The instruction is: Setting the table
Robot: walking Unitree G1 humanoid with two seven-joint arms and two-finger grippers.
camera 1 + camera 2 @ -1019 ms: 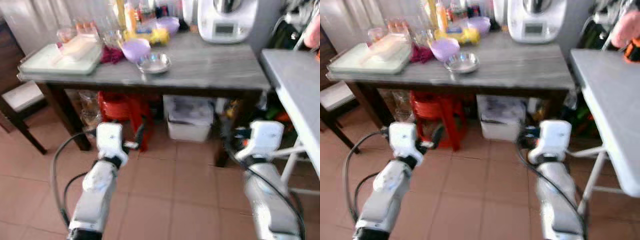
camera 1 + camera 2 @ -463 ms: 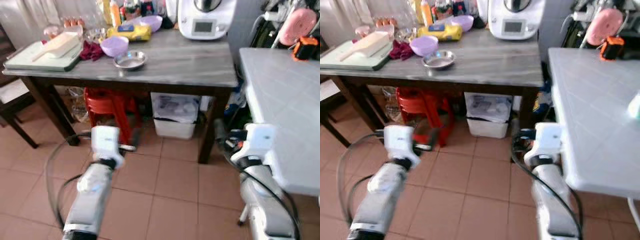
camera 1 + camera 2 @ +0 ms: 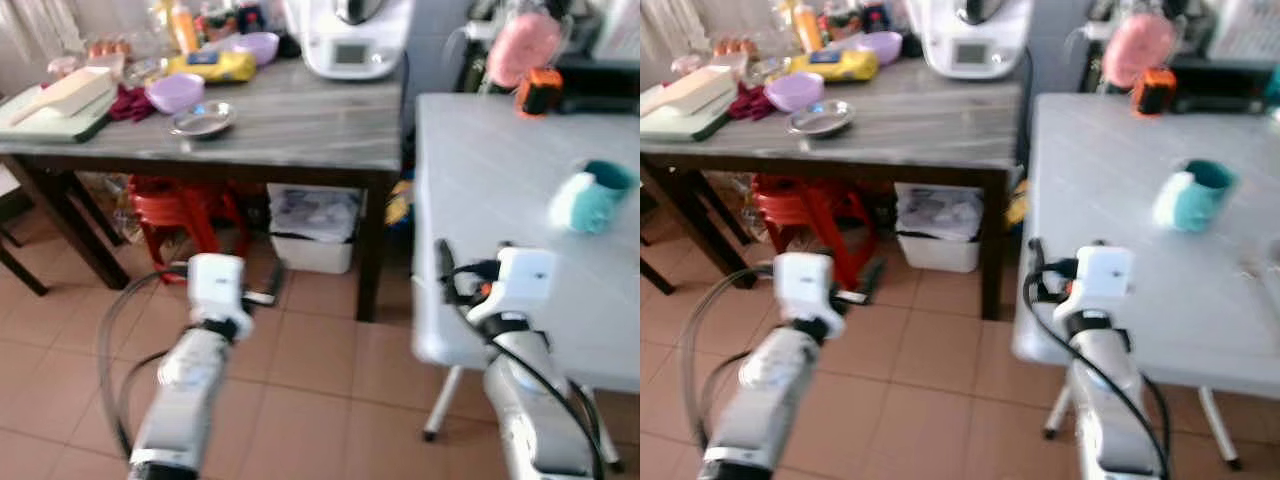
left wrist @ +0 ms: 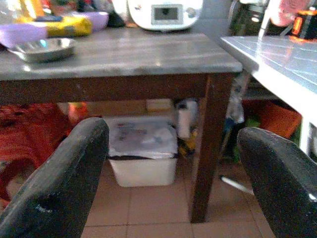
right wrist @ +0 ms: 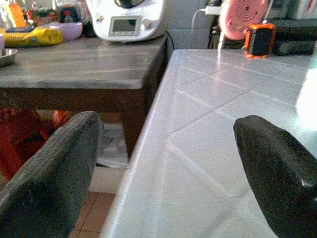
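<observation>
A white tiled table is taking up the robot's right side, and a grey wooden table is standing to its left, the two almost touching at their near corners. Under the wooden table a white bin and a red stool are sitting on the tiled floor.

On the white table a teal mug is standing upright, its mouth facing up. It is standing well ahead of the right gripper and to that gripper's right. This gripper is hovering at the white table's near edge, fingers spread wide with nothing between them. The left gripper is hovering a little above table height before the wooden table, fingers likewise wide apart and empty.

On the wooden table a white kitchen machine is standing at the back, cut off at the top. Further left a steel dish, a purple bowl and a yellow packet are lying well apart from both grippers. The clutter behind them is blurred.
</observation>
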